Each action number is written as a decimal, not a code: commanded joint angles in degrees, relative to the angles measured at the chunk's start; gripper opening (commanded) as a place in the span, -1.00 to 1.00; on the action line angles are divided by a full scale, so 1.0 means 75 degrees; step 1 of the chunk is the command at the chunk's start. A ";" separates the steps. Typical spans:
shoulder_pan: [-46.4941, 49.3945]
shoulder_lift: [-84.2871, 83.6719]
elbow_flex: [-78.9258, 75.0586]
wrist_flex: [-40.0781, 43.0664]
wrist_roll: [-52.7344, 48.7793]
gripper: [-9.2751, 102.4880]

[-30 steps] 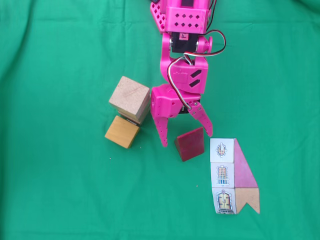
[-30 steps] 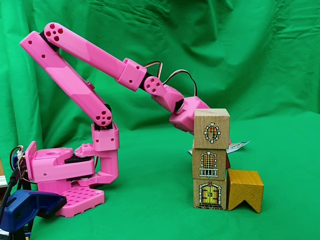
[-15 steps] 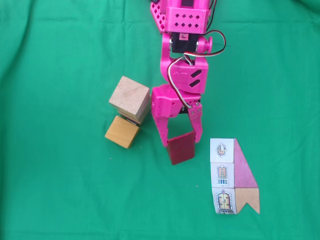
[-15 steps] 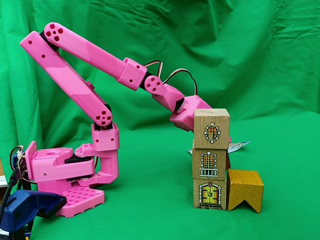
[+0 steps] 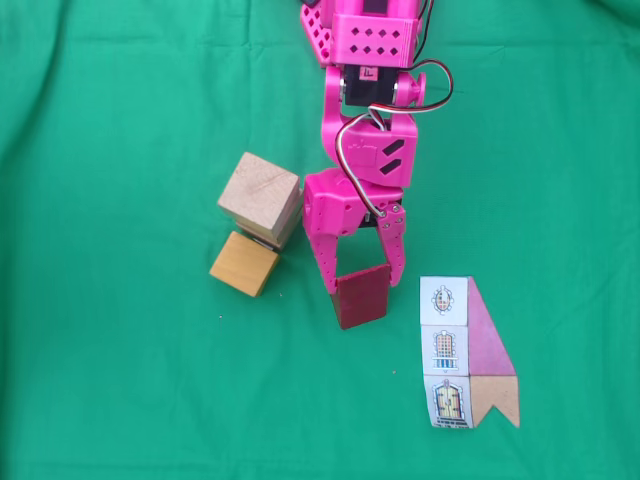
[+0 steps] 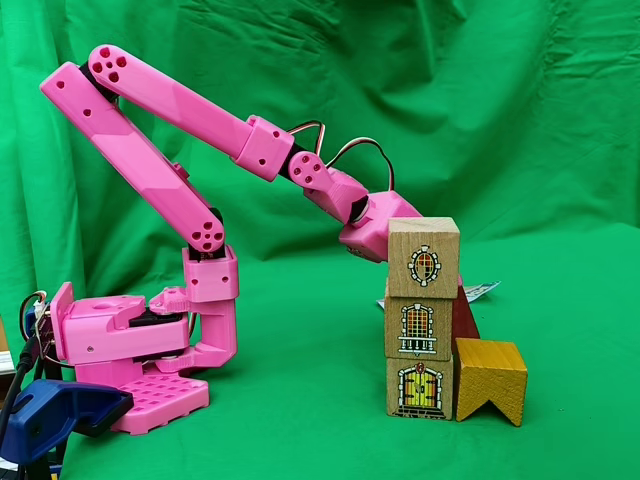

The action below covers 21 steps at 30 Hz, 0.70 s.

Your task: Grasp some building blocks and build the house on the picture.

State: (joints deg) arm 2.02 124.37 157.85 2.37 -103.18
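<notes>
In a fixed view from above, my pink gripper [image 5: 363, 288] is shut on the dark red wedge [image 5: 361, 298], one finger on each side of it. To its left stands the house: a stack topped by a pale tan cube [image 5: 259, 193], with an orange-yellow block [image 5: 243, 263] against it. The picture [image 5: 466, 350] lies flat to the wedge's right. In a fixed view from the side, the stack is three tan cubes [image 6: 423, 318] printed with windows and a door, with the notched orange block [image 6: 490, 378] beside them. The wedge [image 6: 466, 320] peeks out behind the stack, which hides my fingers.
Green cloth covers the table and the backdrop. The pink arm [image 6: 150, 110] rises from its base [image 6: 130, 350] at the left of the side view. A blue clamp [image 6: 50, 420] sits at the bottom left corner.
The gripper has shut on the dark red wedge, which shifted left between the fingers. From the side, the wedge now shows further out behind the stack.
</notes>
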 commanded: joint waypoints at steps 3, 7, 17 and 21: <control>-0.0035 0.0234 -0.0398 -0.0129 -0.0012 -0.40; -0.0047 0.0715 -0.0387 -0.0129 -0.0012 -0.40; -0.0070 0.1301 -0.0387 -0.0129 -0.0012 -0.40; -0.0070 0.1699 -0.0387 -0.0129 -0.0012 -0.40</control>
State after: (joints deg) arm 1.41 133.95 157.68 2.37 -103.62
